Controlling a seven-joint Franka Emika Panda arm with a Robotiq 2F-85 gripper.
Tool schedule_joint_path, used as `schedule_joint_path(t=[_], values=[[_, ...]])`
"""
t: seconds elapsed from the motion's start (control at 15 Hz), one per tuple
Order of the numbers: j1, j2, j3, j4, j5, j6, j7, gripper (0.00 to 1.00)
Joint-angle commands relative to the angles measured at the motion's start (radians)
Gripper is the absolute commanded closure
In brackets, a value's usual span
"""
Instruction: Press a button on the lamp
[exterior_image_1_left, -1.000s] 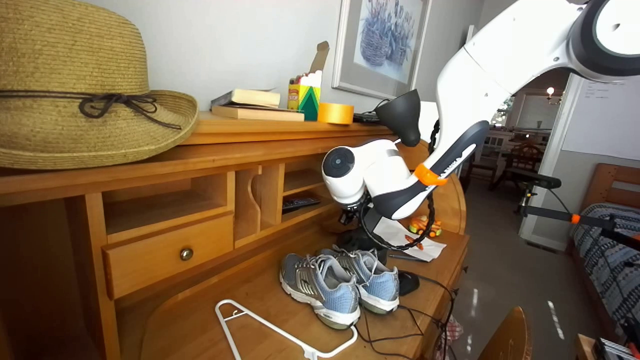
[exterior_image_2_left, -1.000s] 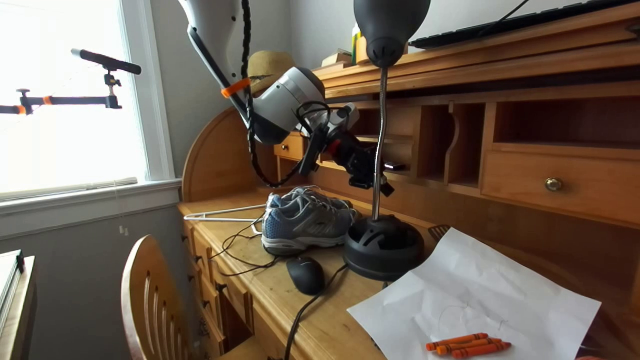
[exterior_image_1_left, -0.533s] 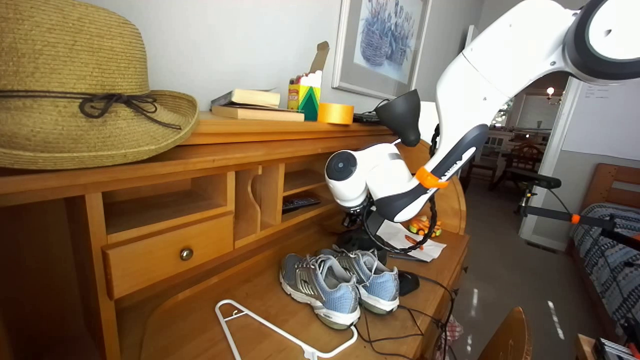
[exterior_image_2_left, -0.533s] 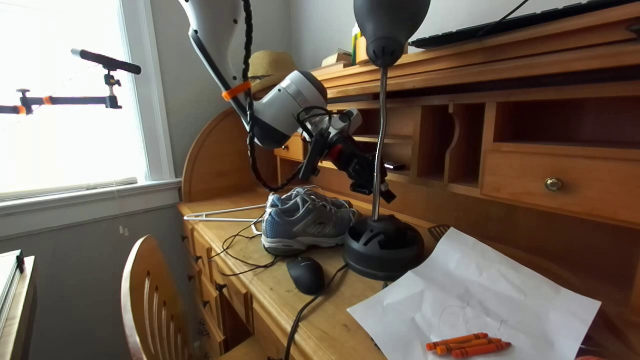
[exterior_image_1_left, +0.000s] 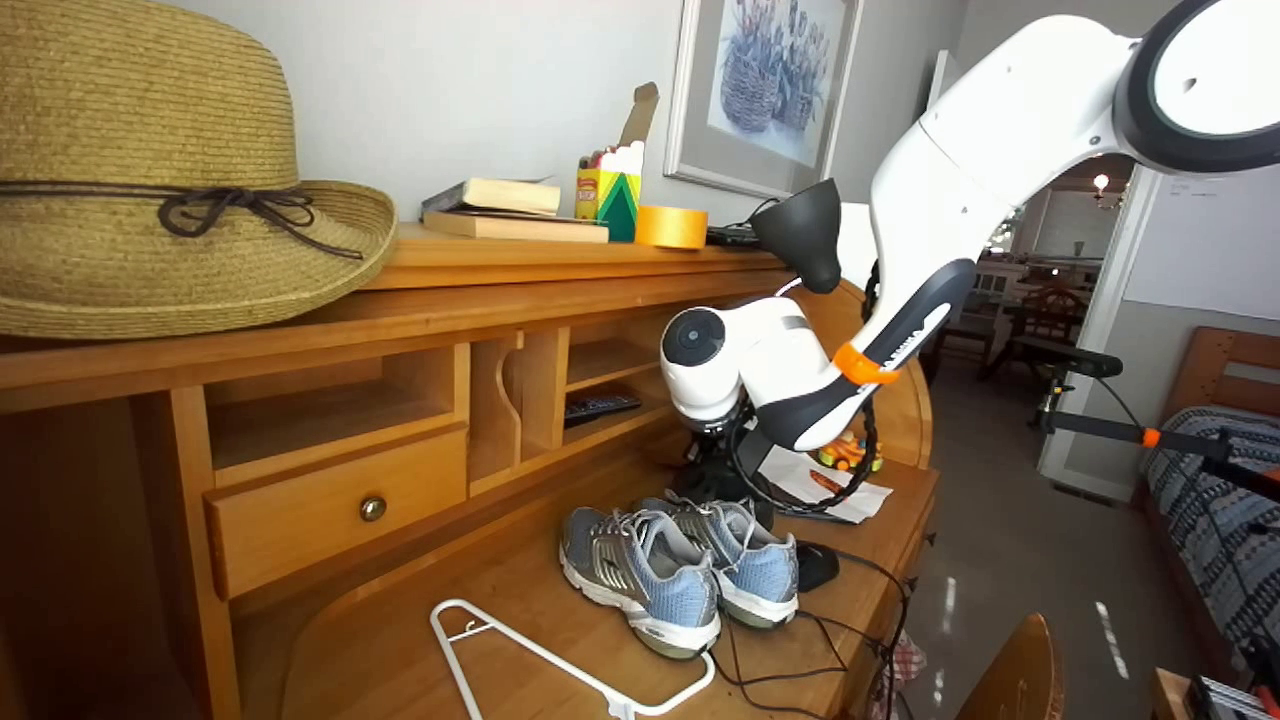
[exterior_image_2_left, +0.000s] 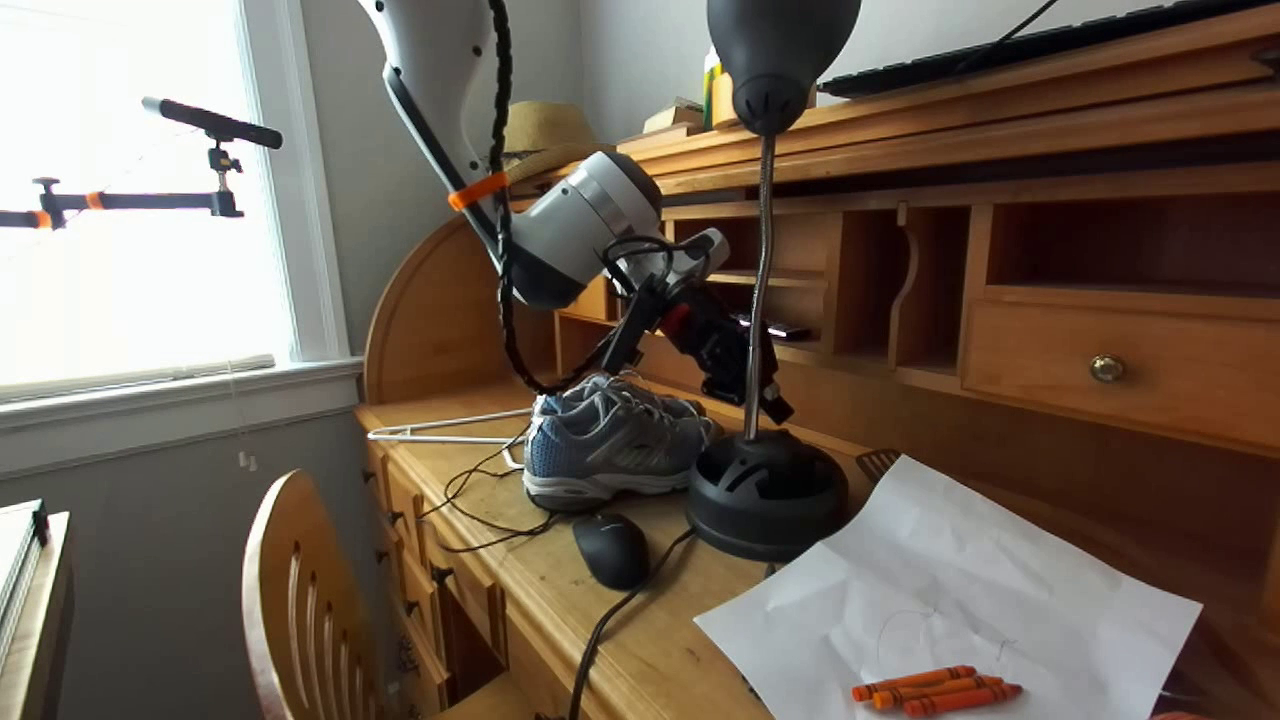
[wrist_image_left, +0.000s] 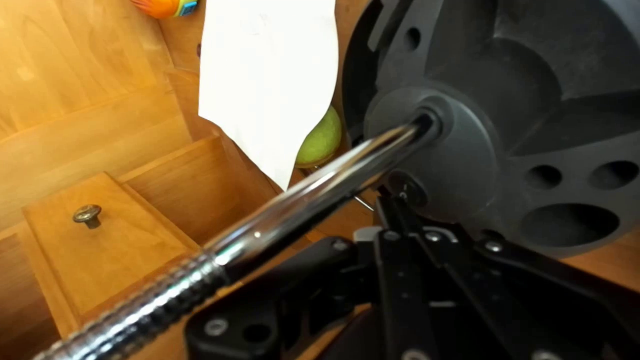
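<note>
"Desk lamp (exterior_image_2_left: 763, 262) first: where is it?"

"Upright on the worktop (exterior_image_2_left: 650, 650), between a pair of running shoes (exterior_image_2_left: 610, 440) and a creased sheet of paper (exterior_image_2_left: 960, 570) in an exterior view. Its base (wrist_image_left: 505, 135) looks just beside the nearer shoe; whether they touch, I can't tell."

"And the crayons (exterior_image_2_left: 938, 690)?"

"Three, orange to red, lying on that paper. A computer mouse (exterior_image_2_left: 612, 552) sits near the base as well."

"How does the head (exterior_image_1_left: 808, 238) look?"

"Black and cone-shaped, carried on a gooseneck stem (wrist_image_left: 310, 202) that shines like polished metal in the wrist view."

"And the jaws?"

"Drawn together, tip beside tip, slanting downward from the Panda arm (exterior_image_1_left: 930, 195). In an exterior view they're partly behind the lamp's stem, with the tips a little above the base. In the wrist view those tips lie right by a small round black button (wrist_image_left: 411, 189) with a pale mark on it, next to the foot of the stem."

"Touching it?"

"Can't say. They overlap its edge in that view, and the depth between them doesn't read."

"Anything along the high wooden ledge (exterior_image_1_left: 500, 265)?"

"In an exterior view, a small stack of books (exterior_image_1_left: 510, 224), an open crayon box (exterior_image_1_left: 620, 212) and a roll of orange tape (exterior_image_1_left: 672, 228). A straw hat (exterior_image_1_left: 150, 120) with a dark knotted cord sits toward the near end, and a remote control (exterior_image_1_left: 598, 404) lies in a pigeonhole (exterior_image_1_left: 618, 424) below."
</note>
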Motion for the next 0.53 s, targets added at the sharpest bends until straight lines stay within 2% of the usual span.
schedule_joint_path(t=[0.0, 0.47], values=[[-0.012, 0.015, -0.008, 0.001, 0.008, 0.054, 0.011, 1.00], [-0.004, 0.023, -0.031, 0.007, -0.027, 0.097, 0.024, 1.00]])
